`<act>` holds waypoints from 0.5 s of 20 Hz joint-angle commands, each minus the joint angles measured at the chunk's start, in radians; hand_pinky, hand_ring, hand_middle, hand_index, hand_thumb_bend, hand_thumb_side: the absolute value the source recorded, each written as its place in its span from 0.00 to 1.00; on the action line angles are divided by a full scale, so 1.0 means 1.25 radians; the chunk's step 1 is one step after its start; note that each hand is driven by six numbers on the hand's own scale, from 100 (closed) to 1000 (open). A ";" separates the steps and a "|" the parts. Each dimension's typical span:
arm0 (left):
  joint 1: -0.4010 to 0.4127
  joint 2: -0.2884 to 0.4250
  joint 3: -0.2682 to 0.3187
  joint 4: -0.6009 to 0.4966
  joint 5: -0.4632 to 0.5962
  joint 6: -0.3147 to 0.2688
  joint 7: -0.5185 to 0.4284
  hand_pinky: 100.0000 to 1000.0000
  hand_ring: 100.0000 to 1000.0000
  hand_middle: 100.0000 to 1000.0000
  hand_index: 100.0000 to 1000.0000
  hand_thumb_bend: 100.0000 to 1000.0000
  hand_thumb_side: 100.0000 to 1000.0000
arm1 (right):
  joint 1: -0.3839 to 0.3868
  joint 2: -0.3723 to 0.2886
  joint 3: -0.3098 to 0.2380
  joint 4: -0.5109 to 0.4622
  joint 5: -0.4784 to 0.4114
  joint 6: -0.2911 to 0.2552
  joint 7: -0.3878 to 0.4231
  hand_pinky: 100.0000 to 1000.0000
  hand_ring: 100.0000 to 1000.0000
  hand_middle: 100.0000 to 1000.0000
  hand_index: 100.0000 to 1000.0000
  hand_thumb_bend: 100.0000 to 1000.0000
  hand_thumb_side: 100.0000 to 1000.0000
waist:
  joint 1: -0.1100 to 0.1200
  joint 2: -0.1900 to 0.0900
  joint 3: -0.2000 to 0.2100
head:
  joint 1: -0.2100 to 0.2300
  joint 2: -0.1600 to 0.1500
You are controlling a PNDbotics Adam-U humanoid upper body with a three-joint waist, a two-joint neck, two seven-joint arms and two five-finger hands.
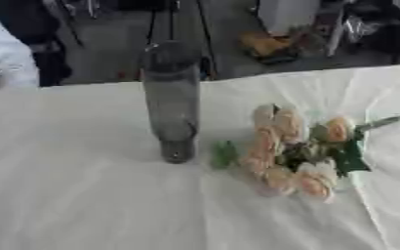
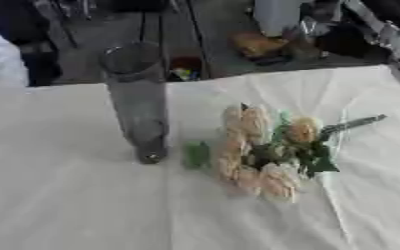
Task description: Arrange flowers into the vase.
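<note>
neither hand shows in either view, so i cannot tell how open the hands are or whether they hold anything. nothing is being gripped on the worktop (image 1: 84,205).

take the vase (image 1: 171,100) as the landmark: a tall clear cylinder, upright, with an open mouth at the top and no flower in it. the flowers (image 1: 293,151) lie flat on the white cloth just to the right of the vase's base, near it but not touching. they are a bunch of peach and cream blooms with green leaves, the heads fanned toward the vase and toward the near edge. the stem (image 1: 381,122) points away from the vase, up and to the right.

the step in hand looks like the first pick-up, with the task not yet begun. to do it well, the right hand likely suits, coming in on the far side of the bunch from the vase. i would close on the stem, not the blooms, which look soft and would crush or splay. then lift, turn the bunch stem-down, and lower it straight into the mouth. the vase is narrow and tall, so a sideways knock could tip it; the left hand could steady its base.
</note>
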 commanded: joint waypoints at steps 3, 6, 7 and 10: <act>-0.013 0.014 0.002 -0.009 0.004 0.000 -0.004 0.86 0.94 0.92 0.96 0.01 1.00 | -0.037 0.003 0.003 0.072 0.061 -0.059 0.062 0.83 0.99 0.98 0.99 0.00 0.75 | -0.003 -0.013 -0.001 | -0.001 -0.010; -0.010 0.015 0.003 -0.009 0.004 0.000 -0.004 0.86 0.94 0.92 0.96 0.01 1.00 | -0.069 0.015 -0.050 0.051 0.054 -0.060 0.294 0.84 1.00 0.95 1.00 0.00 0.70 | -0.001 -0.013 -0.005 | 0.004 -0.010; -0.009 0.015 0.004 -0.009 0.003 0.000 -0.003 0.86 0.94 0.92 0.96 0.01 1.00 | -0.075 0.016 -0.069 0.032 0.046 -0.050 0.370 0.85 1.00 0.98 1.00 0.04 0.67 | -0.001 -0.013 -0.006 | 0.006 -0.011; -0.008 0.014 0.004 -0.009 0.003 0.001 -0.002 0.86 0.94 0.92 0.96 0.01 1.00 | -0.076 0.011 -0.100 -0.013 0.036 -0.020 0.516 0.87 1.00 1.00 1.00 0.29 0.59 | -0.002 -0.011 -0.008 | 0.010 -0.014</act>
